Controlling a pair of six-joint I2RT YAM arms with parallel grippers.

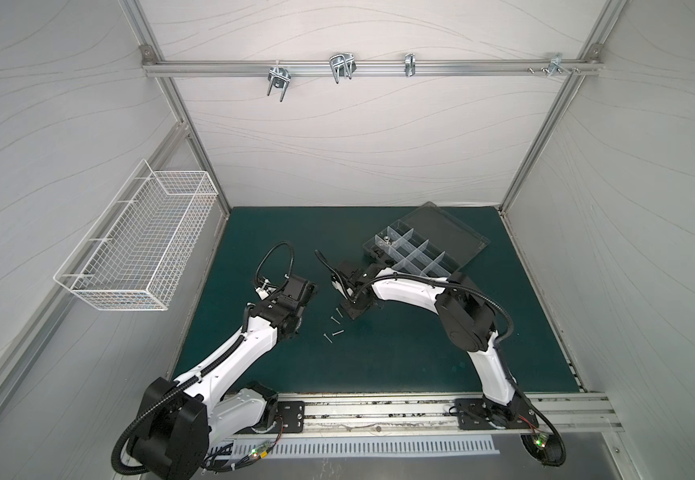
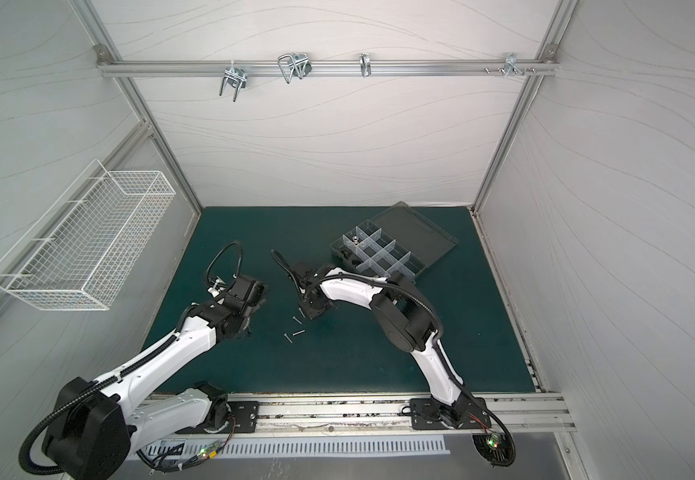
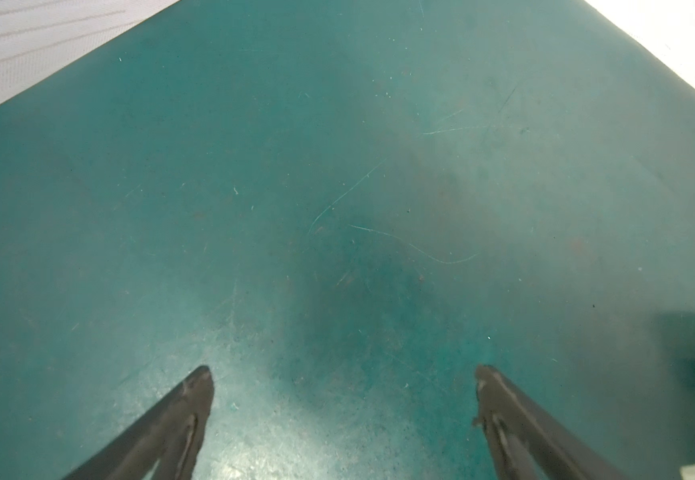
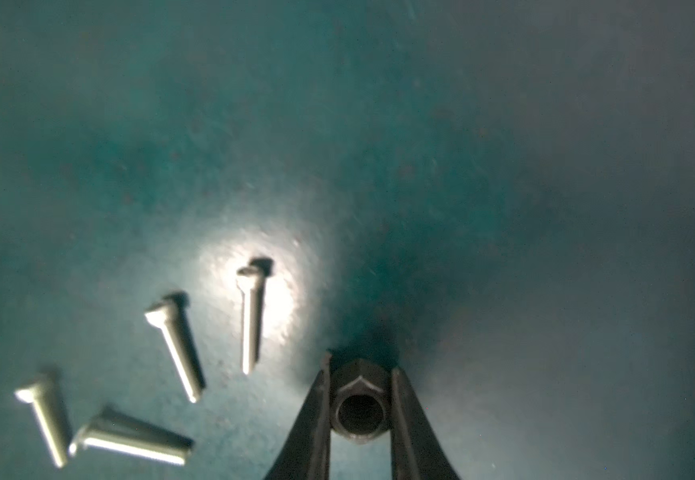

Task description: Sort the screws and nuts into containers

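Top views: four silver screws (image 1: 337,333) (image 2: 298,332) lie loose mid-table on the green table (image 1: 400,353). They're well apart from the organizer box (image 1: 368,248) at back right, which has its lid (image 1: 449,232) open flat. Silver nuts (image 1: 384,239) sit in a compartment at the box's left end. The dark bits in the next compartment are too small to tell. Right arm (image 1: 404,291) is bent down just beside the screws, left arm (image 1: 254,336) off to their left. Both sets of jaws are hidden under the wrists here.

Left wrist: left jaws wide apart, fingertips (image 3: 200,386) over the table, nothing between them.

Right wrist: right jaws narrow, clamped on a dark hex nut (image 4: 358,409), one finger on each side, hole facing the camera. Can't tell if it's off the table. The four screws (image 4: 250,320) are fanned out beside the jaws, clear of them.
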